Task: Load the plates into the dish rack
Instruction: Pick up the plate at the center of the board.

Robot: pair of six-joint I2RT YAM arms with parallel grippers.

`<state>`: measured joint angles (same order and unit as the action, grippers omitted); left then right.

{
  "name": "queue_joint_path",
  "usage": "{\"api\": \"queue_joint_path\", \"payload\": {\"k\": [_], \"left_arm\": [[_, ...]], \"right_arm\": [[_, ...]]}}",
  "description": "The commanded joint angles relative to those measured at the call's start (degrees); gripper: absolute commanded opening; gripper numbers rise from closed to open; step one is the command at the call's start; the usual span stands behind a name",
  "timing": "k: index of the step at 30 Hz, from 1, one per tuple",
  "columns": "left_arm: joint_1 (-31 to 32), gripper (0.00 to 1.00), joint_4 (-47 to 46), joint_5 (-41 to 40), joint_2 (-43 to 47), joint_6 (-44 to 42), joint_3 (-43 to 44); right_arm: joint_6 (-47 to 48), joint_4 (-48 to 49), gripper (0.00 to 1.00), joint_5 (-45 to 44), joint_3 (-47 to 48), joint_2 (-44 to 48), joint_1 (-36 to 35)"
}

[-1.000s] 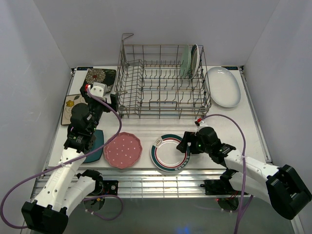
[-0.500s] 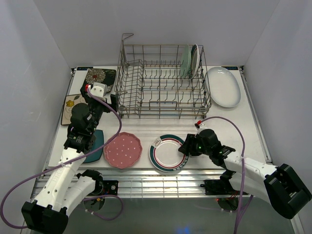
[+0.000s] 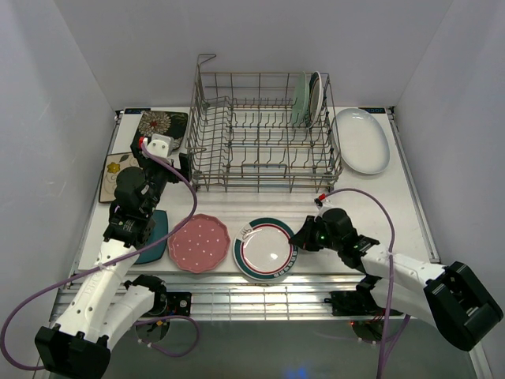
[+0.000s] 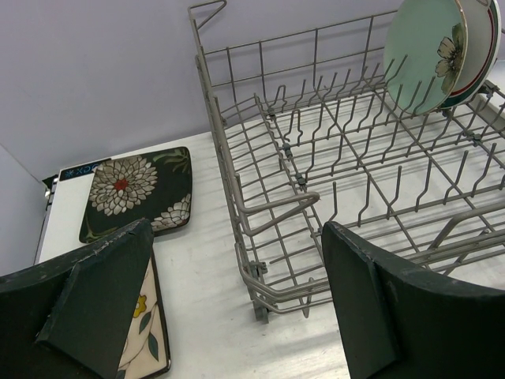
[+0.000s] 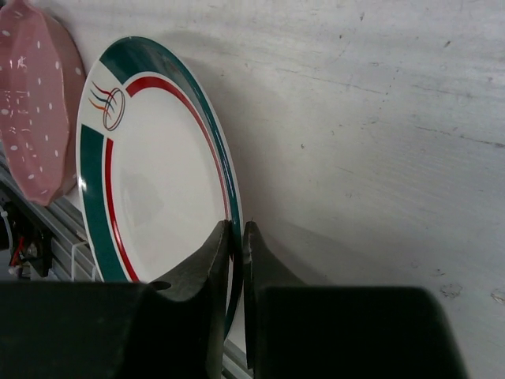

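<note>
While the white green-rimmed plate lies near the front edge of the tabletop, in front of the dish rack, its right rim is grasped by the right hand. In the right wrist view the fingers are seen clenched on that rim, one on each face. A shadow is cast beneath the gripped edge, so the plate appears tilted slightly off the surface.

The pink dotted scalloped plate is set just beside it on the left; whether the two rims touch cannot be told. The dark teal plate is partly hidden under the left arm.

The left hand is held released, its fingers spread wide with nothing between them, above the left side of the tabletop and facing the left end of the rack.

Inside the rack, the mint floral plate is stood upright among the tines at the far right end, with a second green-rimmed plate just behind it. The large white oval plate is laid flat to the right of the rack. The black floral square is placed at the far left corner, and the cream floral square is seen near it.
</note>
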<state>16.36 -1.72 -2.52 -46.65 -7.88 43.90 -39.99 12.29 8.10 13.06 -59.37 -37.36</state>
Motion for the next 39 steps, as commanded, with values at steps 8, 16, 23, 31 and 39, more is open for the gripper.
{"api": "queue_joint_path", "payload": {"k": [8, 16, 23, 31, 39], "left_arm": [[0.3, 0.98, 0.4, 0.6, 1.0, 0.5, 0.3], [0.3, 0.98, 1.2, 0.9, 0.9, 0.8, 1.0], [0.3, 0.98, 0.2, 0.5, 1.7, 0.4, 0.2], [0.3, 0.98, 0.3, 0.8, 1.7, 0.5, 0.2], [0.3, 0.98, 0.9, 1.3, 1.8, 0.6, 0.7]], "right_arm": [[3.5, -9.9, 0.08, -3.5, 2.7, 7.3, -0.2], [6.5, -16.0, 0.08, -4.2, 8.5, 11.9, -0.2], [9.8, -20.5, 0.08, -4.6, 14.4, 14.1, -0.2], [11.7, -24.4, 0.08, -5.5, 20.1, 16.0, -0.2], [12.0, -27.1, 0.08, -6.9, 25.1, 17.6, -0.2]]}}
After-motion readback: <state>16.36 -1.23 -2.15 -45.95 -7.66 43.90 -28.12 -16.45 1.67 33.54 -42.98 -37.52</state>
